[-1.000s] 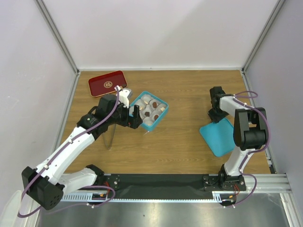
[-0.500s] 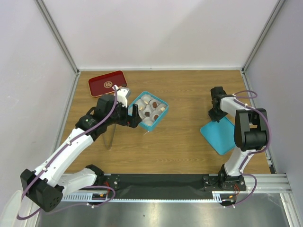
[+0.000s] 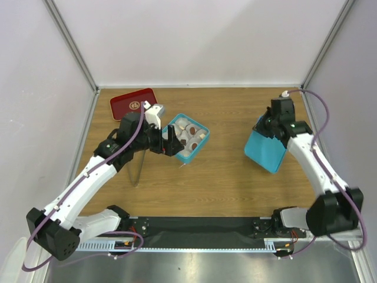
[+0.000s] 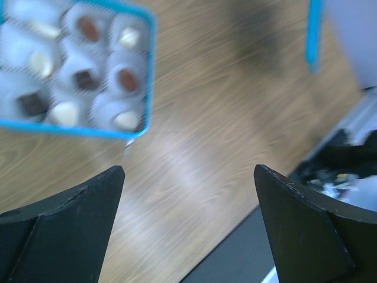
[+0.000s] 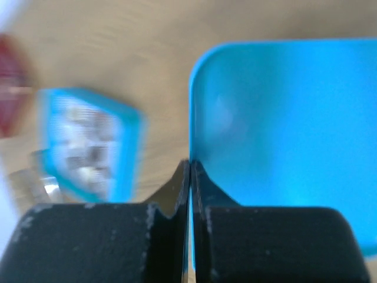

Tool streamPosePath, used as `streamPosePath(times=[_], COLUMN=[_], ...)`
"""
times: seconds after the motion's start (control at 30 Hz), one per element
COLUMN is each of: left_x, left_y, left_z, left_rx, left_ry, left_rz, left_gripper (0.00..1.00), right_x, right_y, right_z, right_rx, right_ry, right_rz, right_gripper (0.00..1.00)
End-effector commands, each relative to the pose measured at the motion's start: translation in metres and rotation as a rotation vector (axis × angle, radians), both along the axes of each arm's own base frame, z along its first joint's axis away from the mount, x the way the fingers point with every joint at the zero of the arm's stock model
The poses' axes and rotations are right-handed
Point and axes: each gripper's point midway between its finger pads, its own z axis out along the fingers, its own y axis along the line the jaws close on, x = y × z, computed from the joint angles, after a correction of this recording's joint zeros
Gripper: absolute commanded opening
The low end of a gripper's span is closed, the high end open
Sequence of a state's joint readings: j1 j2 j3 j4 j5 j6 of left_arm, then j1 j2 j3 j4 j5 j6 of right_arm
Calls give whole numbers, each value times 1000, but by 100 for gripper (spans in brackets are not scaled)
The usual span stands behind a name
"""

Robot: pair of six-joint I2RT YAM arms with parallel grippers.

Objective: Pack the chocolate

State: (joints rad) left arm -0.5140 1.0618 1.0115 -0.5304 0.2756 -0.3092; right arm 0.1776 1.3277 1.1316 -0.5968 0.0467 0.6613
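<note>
The teal box (image 3: pixel 205 134) sits left of the table's middle and holds white paper cups with the chocolate (image 3: pixel 192 129), dark and tan pieces. It also shows in the left wrist view (image 4: pixel 150 71), with the chocolate (image 4: pixel 128 79) in its cups. My left gripper (image 3: pixel 169 142) is open and empty at the box's near-left edge; in its own view (image 4: pixel 188 171) bare wood lies between the fingers. My right gripper (image 3: pixel 267 125) is shut on the edge of the teal lid (image 3: pixel 267 152), held tilted above the table at the right. The lid (image 5: pixel 283 135) fills the right half of the right wrist view, gripper (image 5: pixel 191 163) clamped on its rim.
A red tray (image 3: pixel 134 104) with a gold emblem lies at the back left, just behind my left arm. A black strip (image 3: pixel 200 224) runs along the table's near edge. Grey walls close in the left, back and right sides.
My right arm has swung up and out, lifting the teal lid off the table and tilting it toward the left. My left gripper has edged slightly right along the box.
</note>
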Motion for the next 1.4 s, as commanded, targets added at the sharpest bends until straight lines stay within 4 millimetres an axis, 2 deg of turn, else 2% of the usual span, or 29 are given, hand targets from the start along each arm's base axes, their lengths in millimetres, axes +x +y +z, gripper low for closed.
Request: streamPosePath(times=[0.0,0.07,0.1,0.13,0.17,0.2,0.23,0.27,0.33,0.37,0.43,0.47,0.53,0.57,0.6,0.63,0.67,0.73,0.77,0.83,0.87,0.93,1.0,1.03,1.07,1.17,1.2,1.23,1.37], left_x=[2,-4,-2,-9,-9,-7,-8,-7,-5,-7,-6,-11,-3,-4,3,6,11,27,30,38,37,39,51,50,57,46,52,45,40], left_y=[-29,-42,-45,-51,-55,-57,-60,-62,-62,-64,-64,-65,-62,-61,-62,-63,-63,-68,-69,-72,-71,-72,-77,-76,-79,-78,-81,-81,-99], left_z=[70,91,104,113,123,135,142,155,165,176,182,198,200,219,215,220,232,235,239,241,250,262,259,270,263,279,274,282,280], left_rx=[-214,-304,-350,-393,-439,-477,-499,-522,-536,-559,-596,-654,-734,-777,-787,-801,-811,-805,-810,-837,-853,-905,-949,-998,-1025,-1113,-1135,-1147,-1118], left_ry=[-77,-47,-64,-49,-19,-40,-45,-62,-78,-90,-95,-129,-61,-156,-132,-135,-155,-144,-158,-126,-191,-168,-182,-138,-165,-184,-167,-183,-184], left_rz=[-93,-152,-170,-223,-225,-244,-258,-271,-276,-309,-340,-398,-407,-466,-493,-506,-521,-539,-555,-586,-623,-648,-679,-689,-723,-820,-830,-863,-871], left_gripper=[98,98,98,98,98,97,97,97,98,98,99,100,100,100,100,100,100,100,100,100,100,100,100,100,99,99,98,98,98], right_x=[1,-7,-10,-14,-28,-29,-34,-42,-54,-68,-78,-92,-107,-119,-127,-127,-140,-152,-163,-171,-178,-186,-196,-197,-200,-202,-202,-200,-198], right_y=[34,44,58,62,75,77,81,88,94,99,100,100,101,101,103,106,107,107,107,108,109,111,114,115,116,119,121,121,122], right_z=[92,133,159,175,193,224,239,265,292,316,336,356,377,388,398,399,404,404,406,406,407,410,414,415,417,418,416,415,411], right_rx=[136,197,265,307,404,442,480,552,612,668,730,744,837,851,885,909,910,981,978,1007,1014,1030,1051,1054,1059,1078,1077,1081,1103], right_ry=[-272,-398,-486,-532,-562,-686,-738,-817,-883,-944,-994,-1091,-1120,-1163,-1162,-1145,-1190,-1176,-1205,-1186,-1194,-1202,-1203,-1204,-1211,-1206,-1207,-1204,-1200], right_rz=[205,251,324,350,421,464,490,541,603,667,706,756,795,840,867,889,945,988,1039,1073,1100,1127,1165,1172,1181,1185,1186,1177,1170], right_gripper=[0,0,0,0,0,0,0,0,0,0,0,0,0,0,0,0,0,0,0,0,0,0,0,0,0,0,0,0,0])
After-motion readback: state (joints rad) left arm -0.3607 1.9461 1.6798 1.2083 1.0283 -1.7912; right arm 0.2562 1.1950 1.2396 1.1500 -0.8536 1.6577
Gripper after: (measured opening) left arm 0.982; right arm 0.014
